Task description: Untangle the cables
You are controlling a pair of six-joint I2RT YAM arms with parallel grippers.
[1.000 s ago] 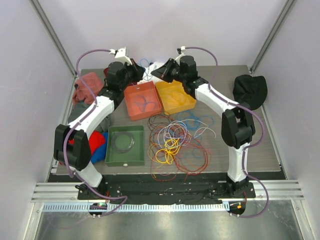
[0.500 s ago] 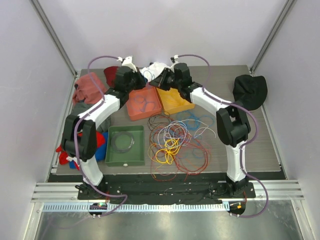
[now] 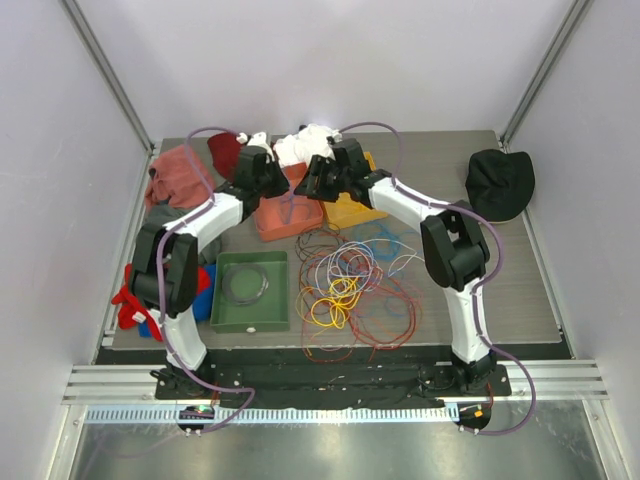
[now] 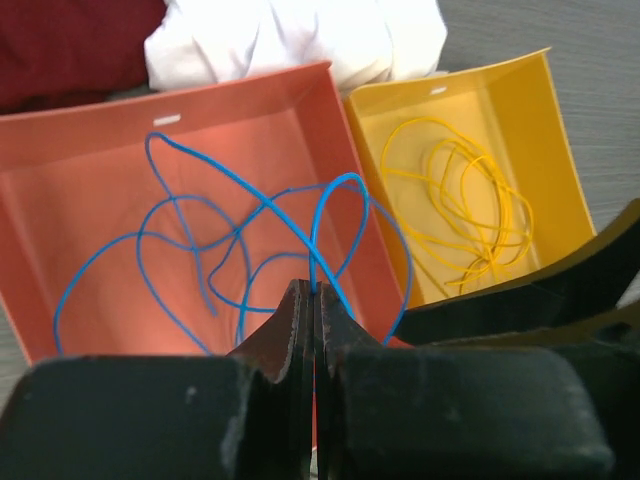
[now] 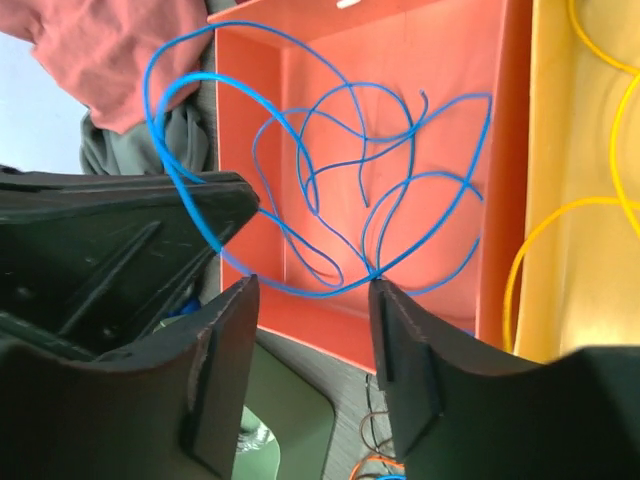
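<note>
Inside the orange bin (image 4: 90,150), at the far middle of the counter (image 3: 500,280), lies a blue cable (image 4: 313,250). Most of its loops are spread over the bin floor. One strand rises from the near side into the left tool (image 4: 308,288), whose fingers are pressed together on it with no gap showing. Another blue loop hangs over the bin.

The right tool (image 5: 313,288) hovers over the right part of the orange bin with its fingers spread wide, gripping nothing. A blue strand runs across just beyond its tips, and whether it touches one of them cannot be told. From the right wrist view, the left tool sits just beside it, with a blue loop arching over it.

The yellow bin touches the orange one and holds a loose yellow cable (image 4: 470,200). Nearer the arm bases, a tangle of cables (image 3: 350,285) in red, yellow, white, blue and orange lies on the bare counter. Left of it, a green bin (image 3: 222,300) holds a pale cable (image 3: 247,286) in a coil.

Behind the bins lie a white cloth (image 3: 300,145) and a dark red cloth (image 3: 225,150). A pinkish-red cloth (image 3: 180,170) lies at the far left and a black cap (image 3: 500,180) at the far right.
</note>
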